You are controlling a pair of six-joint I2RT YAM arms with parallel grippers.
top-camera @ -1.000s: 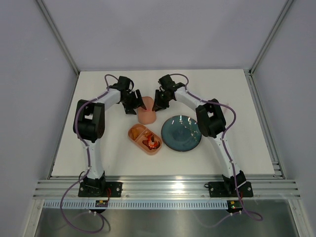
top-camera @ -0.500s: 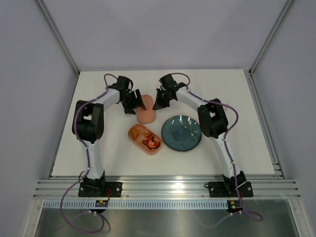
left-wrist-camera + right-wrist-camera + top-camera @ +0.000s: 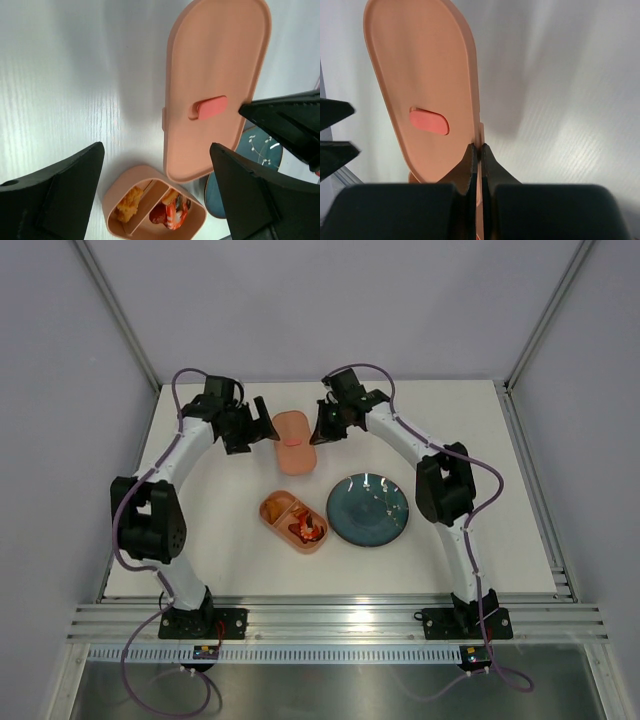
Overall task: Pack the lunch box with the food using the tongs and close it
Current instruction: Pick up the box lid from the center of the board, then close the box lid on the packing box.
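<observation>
1. My right claw (image 3: 479,147) is shut tight on the long edge of the pink lid (image 3: 420,75).
2. My left claw (image 3: 156,150) is wide open beside the lid, holding nothing.
3. I think I hold the lid to cover the box (image 3: 272,506), which sits open just beside the blue plate (image 3: 367,510) with food (image 3: 305,530) inside.
4. The table (image 3: 200,530) is white, with grey walls around.

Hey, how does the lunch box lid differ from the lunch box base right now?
The lid is flat with a red tab; the base has two compartments holding food. The lid is pinched at its edge by the right pincer; the base rests on the table beside the teal plate. Both are salmon pink with rounded ends.
</observation>
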